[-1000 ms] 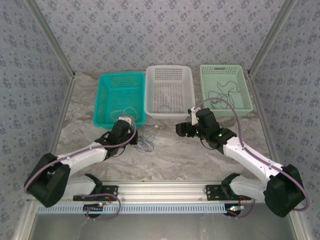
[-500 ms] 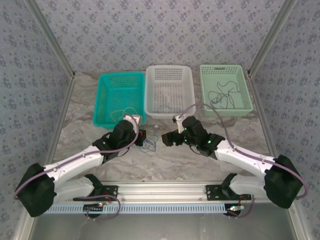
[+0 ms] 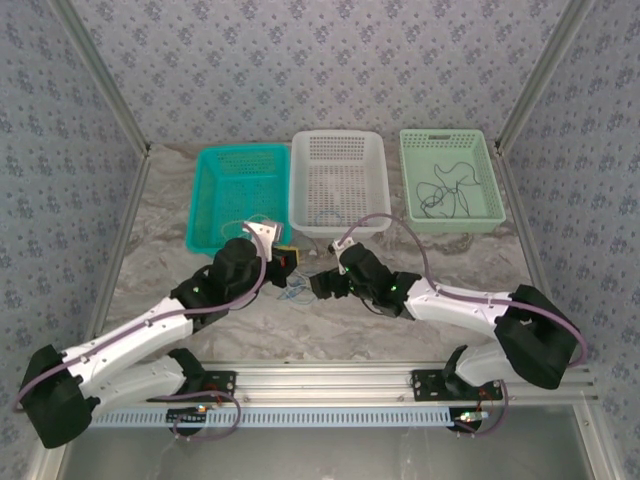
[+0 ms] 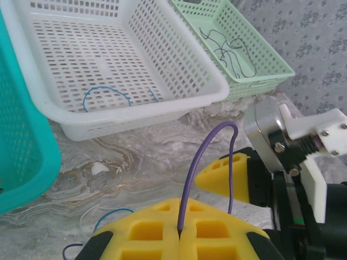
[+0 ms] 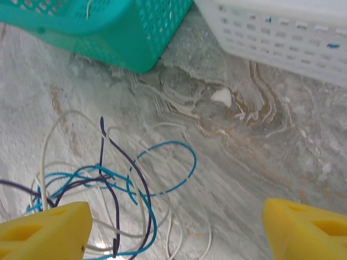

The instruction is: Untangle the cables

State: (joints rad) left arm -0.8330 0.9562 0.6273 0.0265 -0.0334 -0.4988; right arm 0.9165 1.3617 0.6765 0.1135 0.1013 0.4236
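A tangle of thin cables lies on the marble bench, just near of the teal basket and between the two arms. A blue cable, a cream cable and a purple cable are looped through one another in it.

The left end effector is closed on the purple cable. From between the yellow fingers, the cable rises in a tall arch and drops again on the right.

The right end effector is held wide, with its yellow fingertips well apart. It is poised low over the right part of the tangle, and nothing is seen between the jaws. In the overhead view the two end effectors are seen close together, left of the bench's middle.

A white basket stands at the far middle, and a loose blue cable is seen curled on its floor. At the far right, a black cable lies coiled in the green basket.
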